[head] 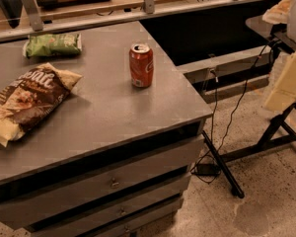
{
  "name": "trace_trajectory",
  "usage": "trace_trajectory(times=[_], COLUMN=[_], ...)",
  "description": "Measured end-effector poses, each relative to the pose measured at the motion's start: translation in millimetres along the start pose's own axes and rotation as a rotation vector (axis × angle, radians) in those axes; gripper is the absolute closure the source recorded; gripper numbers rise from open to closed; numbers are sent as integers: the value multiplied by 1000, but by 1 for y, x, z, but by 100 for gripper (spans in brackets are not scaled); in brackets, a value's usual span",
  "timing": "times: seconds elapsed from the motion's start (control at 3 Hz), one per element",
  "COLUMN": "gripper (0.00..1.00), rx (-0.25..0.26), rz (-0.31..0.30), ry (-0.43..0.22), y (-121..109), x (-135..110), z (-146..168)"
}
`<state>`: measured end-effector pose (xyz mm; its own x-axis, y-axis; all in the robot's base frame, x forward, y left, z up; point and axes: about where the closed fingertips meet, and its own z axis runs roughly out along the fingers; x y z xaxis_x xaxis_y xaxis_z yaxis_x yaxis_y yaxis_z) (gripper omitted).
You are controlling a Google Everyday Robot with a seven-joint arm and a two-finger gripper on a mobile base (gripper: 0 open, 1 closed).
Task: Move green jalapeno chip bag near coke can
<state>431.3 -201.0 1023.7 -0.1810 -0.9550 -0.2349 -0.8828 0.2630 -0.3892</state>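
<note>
Lying upper left on counter (108, 115), green jalapeno chip bag (53, 44) well apart from coke can (141, 65); move not begun; pincer (287, 83) at right edge, off counter, cannot tell state.

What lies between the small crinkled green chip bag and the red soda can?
Only bare grey tabletop, per the camera view. Green chip bag and red can sit apart. Pincer at right edge.

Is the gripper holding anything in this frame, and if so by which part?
Nothing is held. The gripper hangs at the right edge, off the table; the green jalapeno chip bag and the coke can sit untouched on it.
</note>
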Motion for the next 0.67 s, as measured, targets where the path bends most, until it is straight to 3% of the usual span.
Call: trace_trajectory(times=[0.33,0.67], gripper=[0,0], rx=[0,10], rz=[0,20], ry=[0,-144], y=[0,-28], x=[0,-32], z=[0,11])
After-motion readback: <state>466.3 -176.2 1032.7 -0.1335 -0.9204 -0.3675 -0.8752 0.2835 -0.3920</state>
